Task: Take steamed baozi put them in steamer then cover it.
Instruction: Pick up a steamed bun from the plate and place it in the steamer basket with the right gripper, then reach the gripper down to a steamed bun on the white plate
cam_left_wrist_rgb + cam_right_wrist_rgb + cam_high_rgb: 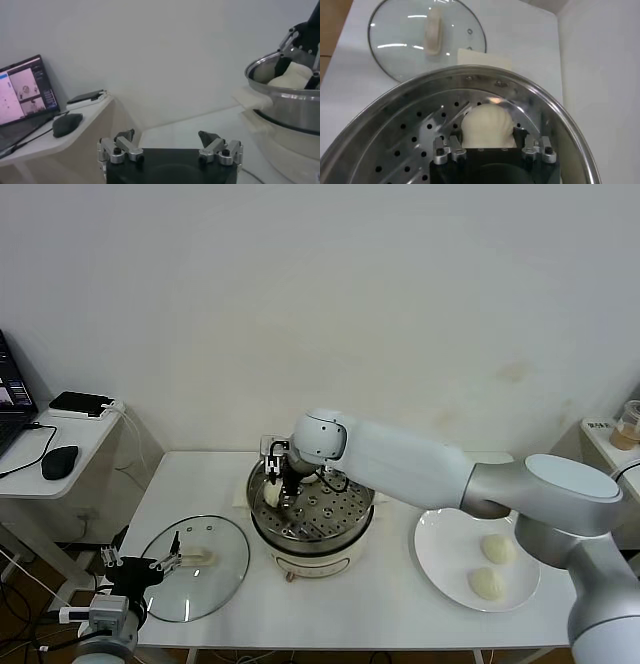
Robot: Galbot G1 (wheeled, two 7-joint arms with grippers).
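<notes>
The steamer [312, 522] stands mid-table, its perforated tray [415, 145] bare on the near side. My right gripper [279, 484] reaches into its left part. One baozi [487, 124] rests on the tray between the fingers [521, 136], which flank it closely; the gripper [487, 134] is open. From the left wrist view that baozi [294, 76] shows over the steamer rim [280, 95]. Two more baozi [497, 548] [487, 583] lie on the white plate [440, 549] at the right. The glass cover [196, 568] lies flat left of the steamer. My left gripper [142, 558] hovers open by the cover's left edge.
A side table at the left carries a laptop [22, 95], a mouse [60, 461] and a black device [82, 403]. A cream handle sticks out from the steamer's side. A cup [630, 424] stands on a shelf at the far right.
</notes>
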